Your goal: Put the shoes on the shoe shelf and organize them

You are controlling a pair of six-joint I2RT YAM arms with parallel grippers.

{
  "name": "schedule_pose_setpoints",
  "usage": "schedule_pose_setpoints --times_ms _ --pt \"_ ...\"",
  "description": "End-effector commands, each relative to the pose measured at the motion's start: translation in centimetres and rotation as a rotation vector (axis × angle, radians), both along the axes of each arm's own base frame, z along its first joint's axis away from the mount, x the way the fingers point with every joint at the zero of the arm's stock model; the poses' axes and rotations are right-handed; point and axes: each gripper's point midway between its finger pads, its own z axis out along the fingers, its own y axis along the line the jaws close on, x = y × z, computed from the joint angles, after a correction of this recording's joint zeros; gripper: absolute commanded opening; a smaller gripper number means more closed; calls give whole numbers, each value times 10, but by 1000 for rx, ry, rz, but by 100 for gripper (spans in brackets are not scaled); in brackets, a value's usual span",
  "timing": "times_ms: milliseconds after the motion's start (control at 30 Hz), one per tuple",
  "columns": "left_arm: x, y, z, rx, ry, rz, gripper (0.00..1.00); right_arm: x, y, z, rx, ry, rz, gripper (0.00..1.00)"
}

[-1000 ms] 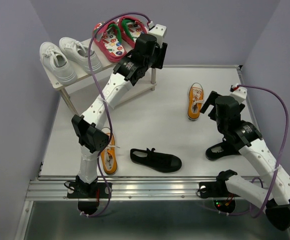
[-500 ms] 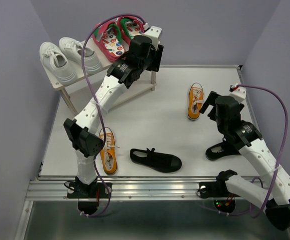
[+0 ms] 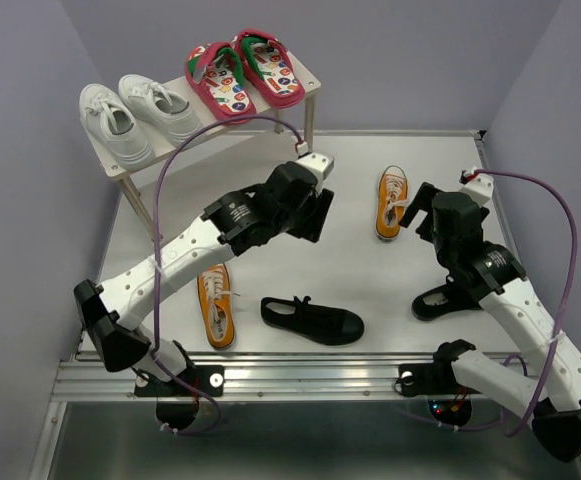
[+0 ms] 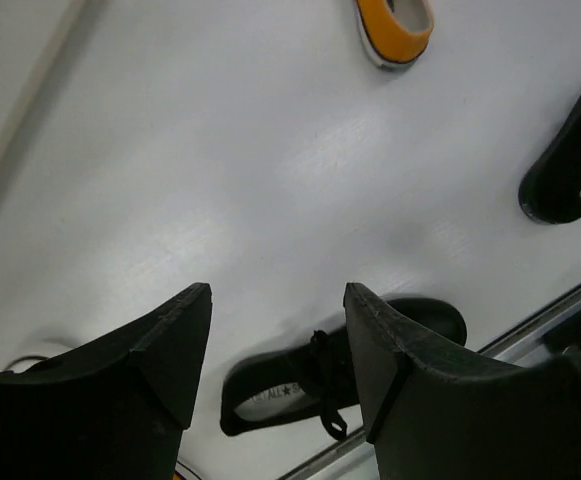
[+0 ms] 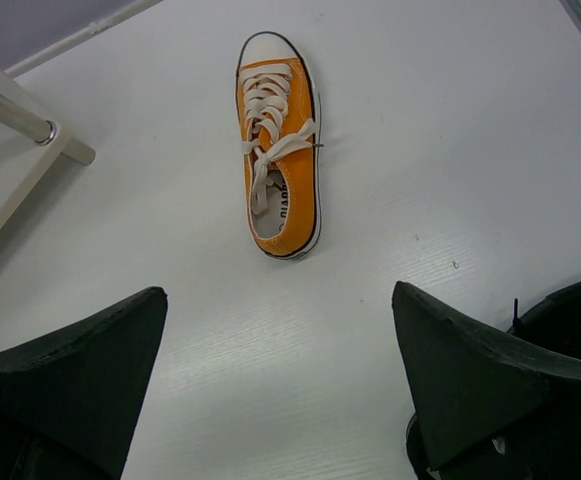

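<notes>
Left gripper (image 4: 278,300): fingers apart, empty, over table.
Black strap shoe (image 4: 305,365): at its 6 o'clock.
Right gripper (image 5: 278,292): fingers wide apart, empty.
Orange sneaker (image 5: 278,150): at its 12 o'clock.
Shoe shelf (image 3: 120,168): table's 11 o'clock; white sneakers (image 3: 135,115) and flip-flops (image 3: 242,72) on top.

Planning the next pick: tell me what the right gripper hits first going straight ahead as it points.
The right gripper would probably meet bare table just short of the heel of the orange sneaker. Depth is unclear.
</notes>
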Motion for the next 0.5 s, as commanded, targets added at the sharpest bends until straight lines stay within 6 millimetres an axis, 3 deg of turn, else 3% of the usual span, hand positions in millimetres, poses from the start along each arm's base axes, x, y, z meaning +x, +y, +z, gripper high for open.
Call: schedule_pose_setpoints --times_ms 0,33,67,167,200,467 --pt "-39 43 -42 -26 171 147 67 3 0 24 39 -90 -3 100" --pt "-48 56 -72 20 225 182 68 2 0 23 40 -89 -4 100" --pt "-55 63 -77 -7 260 234 73 2 0 23 39 -88 -2 100" --pt "-77 98 -114 30 370 414 76 2 0 26 38 -94 3 100" --pt "-79 103 -111 4 375 459 77 1 0 26 36 -94 3 100" --pt "-106 162 -159 40 464 842 76 4 4 22 40 -84 21 100"
